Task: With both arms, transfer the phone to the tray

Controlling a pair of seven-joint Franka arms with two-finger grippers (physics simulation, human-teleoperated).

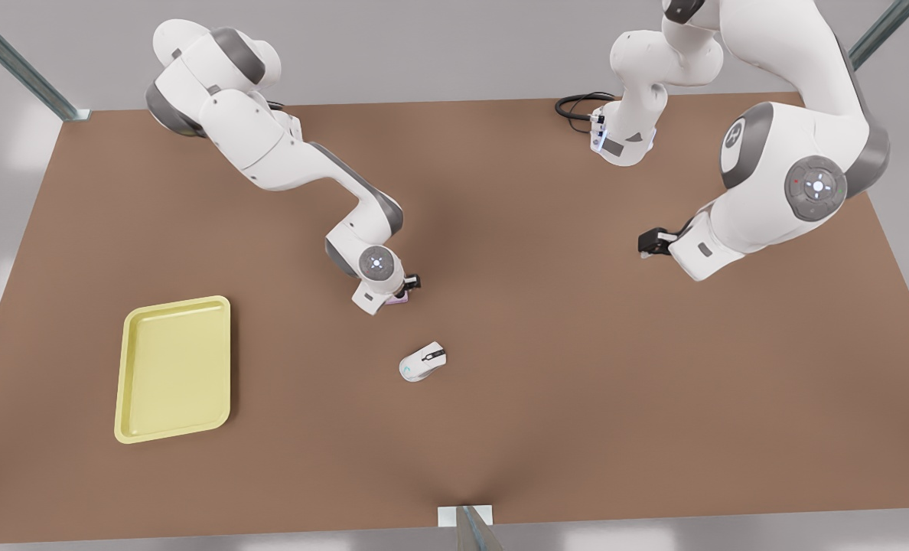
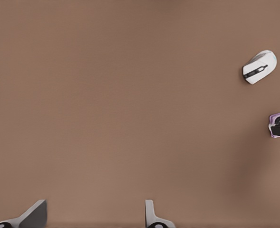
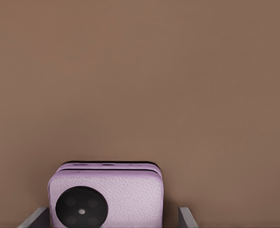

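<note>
While the front view is scanned, the right gripper [image 1: 407, 293] is found low at the table's [image 1: 577, 367] middle, directly over the phone [image 1: 398, 302], of which just a lilac sliver is glimpsed beneath it. The tray [image 1: 175, 367] is seen well apart toward the front view's left, and a white mouse [image 1: 422, 361] is spotted near the phone, on the near side. The left gripper [image 1: 651, 242] is held above bare table at the front view's right, far from everything.

Over to the left wrist view: its fingertips [image 2: 151, 216] are seen spread wide over bare brown surface, with the mouse [image 2: 259, 67] and the phone [image 2: 278, 124] picked out far off.

Right wrist view now: the phone [image 3: 109, 197] is framed between two fingers [image 3: 186, 217] set apart on either side, gaps visible, nothing pinched.
</note>
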